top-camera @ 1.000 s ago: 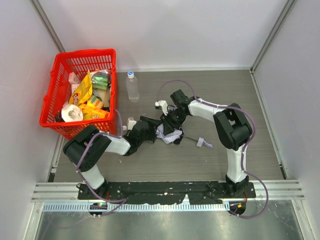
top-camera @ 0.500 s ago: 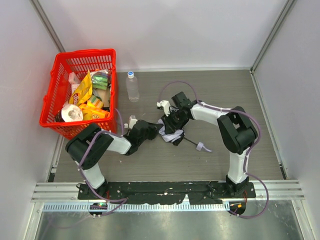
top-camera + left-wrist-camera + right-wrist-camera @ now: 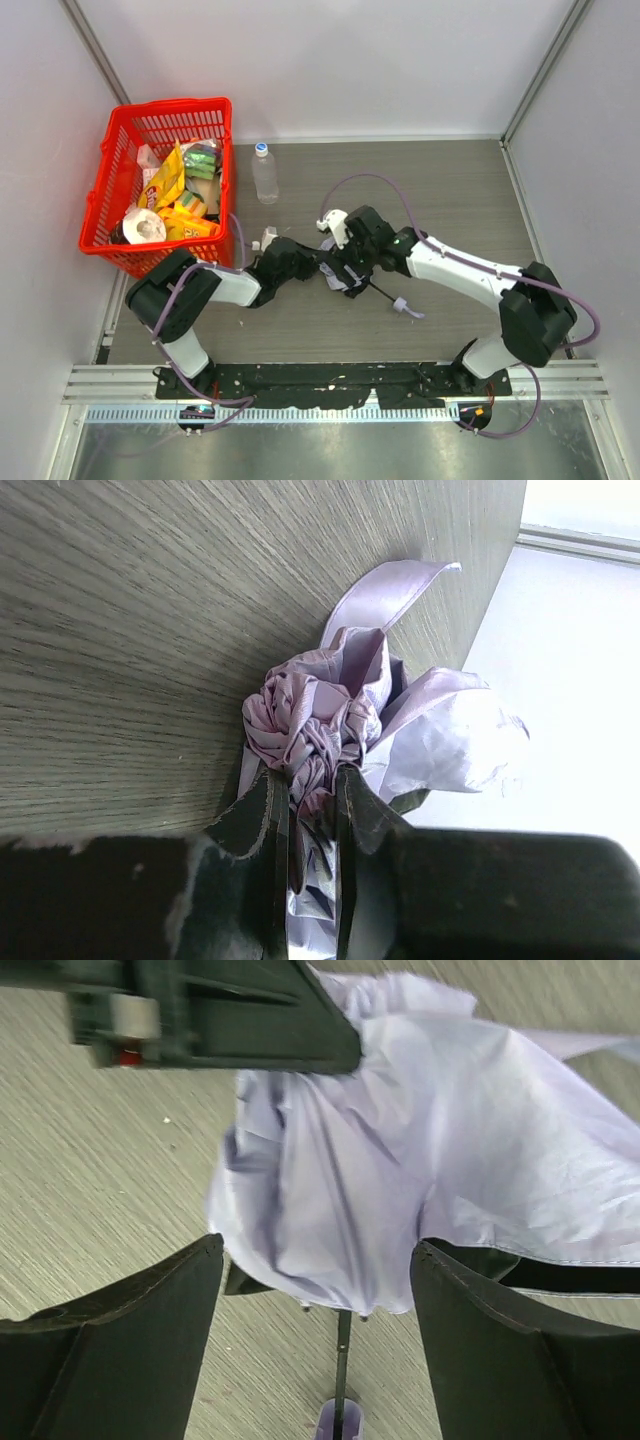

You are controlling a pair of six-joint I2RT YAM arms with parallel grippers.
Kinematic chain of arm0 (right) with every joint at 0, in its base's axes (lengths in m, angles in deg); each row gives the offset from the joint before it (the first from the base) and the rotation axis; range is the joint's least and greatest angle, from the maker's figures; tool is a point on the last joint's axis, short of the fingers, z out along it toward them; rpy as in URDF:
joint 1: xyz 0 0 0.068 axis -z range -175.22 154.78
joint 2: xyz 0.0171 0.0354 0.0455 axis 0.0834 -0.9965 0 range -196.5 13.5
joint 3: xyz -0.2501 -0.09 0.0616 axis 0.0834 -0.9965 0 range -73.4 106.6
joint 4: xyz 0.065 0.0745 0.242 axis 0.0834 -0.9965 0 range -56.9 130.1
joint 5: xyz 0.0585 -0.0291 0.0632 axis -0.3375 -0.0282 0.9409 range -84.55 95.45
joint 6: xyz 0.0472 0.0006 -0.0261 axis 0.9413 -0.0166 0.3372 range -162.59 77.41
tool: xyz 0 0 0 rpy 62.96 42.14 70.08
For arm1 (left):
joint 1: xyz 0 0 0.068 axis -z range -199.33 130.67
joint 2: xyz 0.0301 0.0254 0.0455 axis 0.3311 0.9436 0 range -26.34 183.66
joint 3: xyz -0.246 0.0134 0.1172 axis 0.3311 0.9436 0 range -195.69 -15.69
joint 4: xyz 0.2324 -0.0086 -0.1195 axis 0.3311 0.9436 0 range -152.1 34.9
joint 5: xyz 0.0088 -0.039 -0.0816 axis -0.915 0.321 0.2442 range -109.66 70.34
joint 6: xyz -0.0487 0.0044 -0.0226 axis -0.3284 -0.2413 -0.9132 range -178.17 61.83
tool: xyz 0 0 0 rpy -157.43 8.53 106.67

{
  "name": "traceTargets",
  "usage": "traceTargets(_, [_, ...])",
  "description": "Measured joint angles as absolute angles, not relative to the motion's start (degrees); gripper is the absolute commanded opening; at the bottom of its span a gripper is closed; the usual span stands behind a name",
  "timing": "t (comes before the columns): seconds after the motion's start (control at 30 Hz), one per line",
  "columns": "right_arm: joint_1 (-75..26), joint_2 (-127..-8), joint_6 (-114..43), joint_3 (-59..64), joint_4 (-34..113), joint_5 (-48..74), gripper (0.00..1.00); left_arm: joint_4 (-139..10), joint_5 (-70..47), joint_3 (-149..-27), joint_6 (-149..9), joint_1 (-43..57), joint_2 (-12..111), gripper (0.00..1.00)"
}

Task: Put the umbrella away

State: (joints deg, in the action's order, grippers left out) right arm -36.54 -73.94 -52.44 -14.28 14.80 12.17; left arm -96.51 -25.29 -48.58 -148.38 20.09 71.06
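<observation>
Grey table (image 3: 450,190): basket (image 3: 102,195), bottle (image 3: 265,176), umbrella (image 3: 340,280).

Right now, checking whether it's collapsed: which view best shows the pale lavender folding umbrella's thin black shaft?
Top external: the thin black shaft runs bare from the lavender canopy to its handle. Right wrist shows a short stretch below the fabric; left wrist shows only bunched fabric.

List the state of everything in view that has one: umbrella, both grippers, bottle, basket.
umbrella: lying down, canopy collapsed and bunched, not wrapped, shaft sticking out
left gripper: shut on the umbrella's bunched fabric
right gripper: open, straddling the canopy
bottle: upright, capped
basket: upright, packed full
</observation>
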Motion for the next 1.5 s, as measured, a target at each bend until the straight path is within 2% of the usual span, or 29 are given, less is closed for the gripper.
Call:
traceTargets(0.23, [-48.47, -70.59, -51.85, -22.06, 23.89, -3.08, 0.84, -94.17, -24.76, -49.58, -148.25, 19.82, 70.84, 0.0])
traceTargets(0.63, [-53.28, -81.63, -62.47, -26.79, 40.74, -25.53, 0.84, -87.9, -23.01, -52.62, -149.01, 18.73, 70.73, 0.0])
traceTargets(0.7, [-54.31, -83.05, -64.57, -26.57, 42.23, -28.72, 0.75, -87.33, -22.93, -52.9, -149.06, 18.66, 70.73, 0.0])
traceTargets(0.77, [-54.35, -85.06, -65.86, -25.54, 43.23, -30.56, 0.6, -87.11, -23.01, -53.04, -149.19, 18.58, 70.73, 0.0])
traceTargets(0.8, [-54.24, -85.7, -66.23, -25.23, 43.56, -30.78, 0.45, -87.11, -23.17, -53.06, -149.26, 18.4, 70.73, 0.0])
traceTargets(0.83, [-54.07, -86.29, -66.21, -25.12, 43.89, -30.27, 0.4, -87.11, -23.19, -53.1, -149.3, 18.23, 70.73, 0.0])
traceTargets(0.87, [-53.91, -86.79, -65.88, -25.04, 44.11, -29.68, 0.3, -87.13, -23.15, -53.12, -149.26, 18.01, 70.73, 0.0])
traceTargets(0.97, [-52.93, -87.25, -64.42, -24.18, 43.39, -28.22, 0.16, -86.41, -23.08, -53.1, -149.17, 17.59, 70.73, 0.0])
traceTargets(1.07, [-51.99, -87.86, -62.47, -21.98, 40.5, -25.77, 0.1, -86.06, -22.56, -53.1, -148.99, 16.89, 70.73, 0.0])
traceTargets(1.13, [-51.33, -88.82, -61.4, -19.66, 37.72, -23.98, 0.01, -85.93, -21.97, -53.12, -148.64, 16.37, 70.73, 0.0])
traceTargets(1.2, [-50.04, -89.13, -60.13, -17.72, 35.06, -20.83, 0.01, -85.67, -21.38, -53.36, -147.88, 15.76, 70.76, 0.0])
traceTargets(1.23, [-49.1, -89.02, -59.24, -17.02, 33.9, -18.6, 0.01, -85.39, -21.29, -53.65, -147.51, 15.63, 70.78, 0.04])
traceTargets(1.33, [-45.98, -88.25, -58.08, -15.7, 31.28, -11.61, 0.01, -84.69, -21.22, -54.52, -146.06, 15.52, 70.84, 0.41])
traceTargets(1.47, [-41.96, -88.43, -57.9, -13.37, 27.87, -1.46, 0.01, -84.27, -21.33, -54.94, -142.37, 15.3, 70.87, 0.68])
traceTargets(1.5, [-41.04, -88.43, -56.68, -13.13, 27.69, 0.63, 0.01, -84.36, -21.46, -54.85, -141.52, 15.19, 70.87, 0.78])
